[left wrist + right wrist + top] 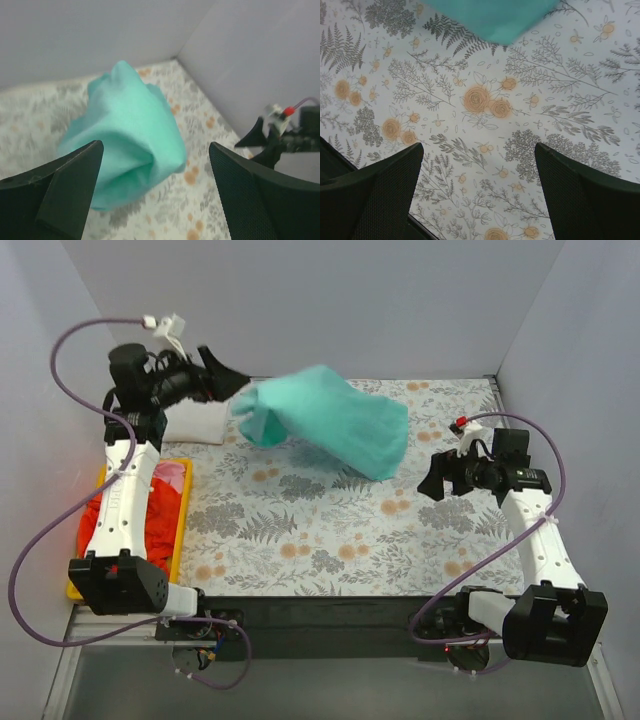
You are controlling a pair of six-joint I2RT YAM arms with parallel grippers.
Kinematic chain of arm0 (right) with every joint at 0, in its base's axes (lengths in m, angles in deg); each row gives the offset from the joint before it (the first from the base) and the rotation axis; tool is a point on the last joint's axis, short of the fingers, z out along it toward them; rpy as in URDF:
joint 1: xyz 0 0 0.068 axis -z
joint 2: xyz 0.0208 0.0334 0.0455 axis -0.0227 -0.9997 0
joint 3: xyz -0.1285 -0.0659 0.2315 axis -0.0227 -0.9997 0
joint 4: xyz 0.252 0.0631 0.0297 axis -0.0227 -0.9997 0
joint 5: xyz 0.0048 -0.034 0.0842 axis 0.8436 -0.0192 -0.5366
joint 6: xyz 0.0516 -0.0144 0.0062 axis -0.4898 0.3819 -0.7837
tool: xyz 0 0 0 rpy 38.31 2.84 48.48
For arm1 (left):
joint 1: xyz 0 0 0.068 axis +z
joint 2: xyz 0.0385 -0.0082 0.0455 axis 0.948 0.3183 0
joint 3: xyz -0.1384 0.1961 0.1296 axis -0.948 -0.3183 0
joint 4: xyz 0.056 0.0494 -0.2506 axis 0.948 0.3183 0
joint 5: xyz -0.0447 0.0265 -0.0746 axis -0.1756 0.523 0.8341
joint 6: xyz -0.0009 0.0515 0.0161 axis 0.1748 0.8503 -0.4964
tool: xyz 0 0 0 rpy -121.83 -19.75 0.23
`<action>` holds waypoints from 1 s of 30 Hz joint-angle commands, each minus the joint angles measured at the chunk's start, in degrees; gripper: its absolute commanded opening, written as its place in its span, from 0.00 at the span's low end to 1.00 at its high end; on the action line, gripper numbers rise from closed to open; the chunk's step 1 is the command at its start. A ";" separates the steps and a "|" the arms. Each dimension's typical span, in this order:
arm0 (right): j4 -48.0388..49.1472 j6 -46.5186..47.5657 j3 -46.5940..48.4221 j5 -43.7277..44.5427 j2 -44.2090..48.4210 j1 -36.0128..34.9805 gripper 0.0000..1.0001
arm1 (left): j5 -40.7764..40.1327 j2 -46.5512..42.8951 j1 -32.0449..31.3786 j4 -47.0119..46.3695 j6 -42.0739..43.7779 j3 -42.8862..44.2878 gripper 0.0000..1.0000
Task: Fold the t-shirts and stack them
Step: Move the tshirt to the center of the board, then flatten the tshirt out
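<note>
Overhead view with both wrist views. The left gripper (pixel 232 382) is reached out to about 11 o'clock of the table, and its own camera shows its fingers (pixel 60 185) spread wide with nothing clamped between them. The teal-green t-shirt (pixel 335 425) is in the air at about 12 o'clock over the grey floral tablecloth (pixel 300 530), as a bunched, blurred mass. Its left end is just beside the left fingertips and its right end droops toward 2 o'clock. In the left wrist view the same shirt (pixel 130 130) fills the gap ahead of the open fingers, apart from both. The right gripper (pixel 432 478) hangs at about 3 o'clock, pointing toward the table's middle. Its wrist view shows its fingers (pixel 375 195) also set wide, over bare tablecloth (pixel 545 115) and holding nothing. The lower edge of the teal-green shirt (pixel 495 17) lies at 12 o'clock of that view, well clear of the fingertips. A folded white t-shirt (pixel 195 423) lies flat at about 10 o'clock, next to the left arm's wrist. At 9 o'clock, off the tablecloth's left edge, a yellow tray (pixel 181 525) holds the orange-red t-shirt (pixel 98 515) and the pink t-shirt (pixel 172 475). Both are crumpled and partly hidden under the left arm, with the pink one toward the tray's far end.
</note>
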 commanded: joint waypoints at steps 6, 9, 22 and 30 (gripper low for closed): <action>-3.44 9.52 7.73 3.80 -2.74 -0.21 0.98 | 0.72 -8.28 5.03 17.30 19.52 -26.99 0.89; -3.27 10.66 10.72 7.04 -8.45 -3.89 0.98 | 1.51 -4.16 4.68 22.58 25.67 -27.69 0.90; 0.52 13.40 27.67 24.36 -37.80 -11.20 0.88 | -19.73 21.22 -10.16 21.54 33.50 -17.08 0.83; -5.72 15.94 36.74 26.65 -49.76 -11.37 0.74 | -30.20 33.91 -14.48 27.33 39.83 -10.37 0.45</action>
